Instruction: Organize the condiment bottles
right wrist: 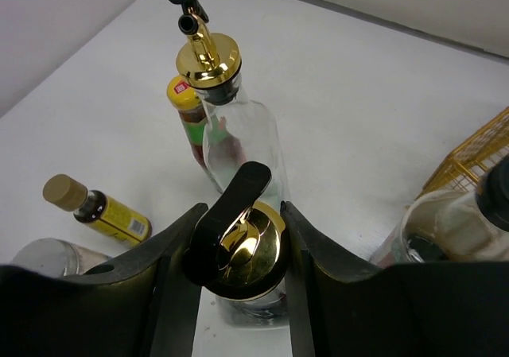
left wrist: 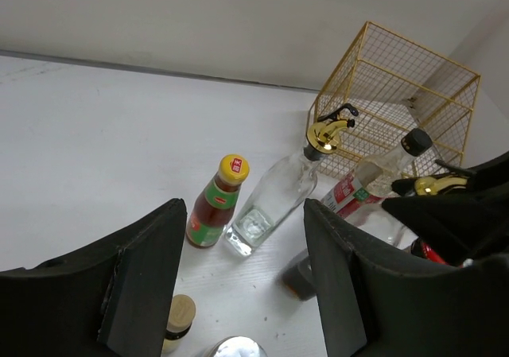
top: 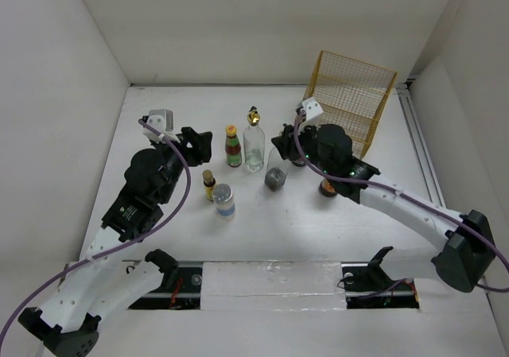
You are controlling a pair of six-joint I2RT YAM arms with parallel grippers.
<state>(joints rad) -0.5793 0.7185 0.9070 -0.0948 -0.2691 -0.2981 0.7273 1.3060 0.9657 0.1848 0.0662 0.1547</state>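
One clear, glossy, gold-capped, black-levered cruet [right wrist: 245, 254]

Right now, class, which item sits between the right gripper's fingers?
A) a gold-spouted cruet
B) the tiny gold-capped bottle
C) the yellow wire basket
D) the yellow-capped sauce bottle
A: the right wrist view shows the gold-spouted cruet, at its cap, flanked closely on both sides by the two fingers of the right gripper; the yellow-capped sauce bottle stands apart, farther back.
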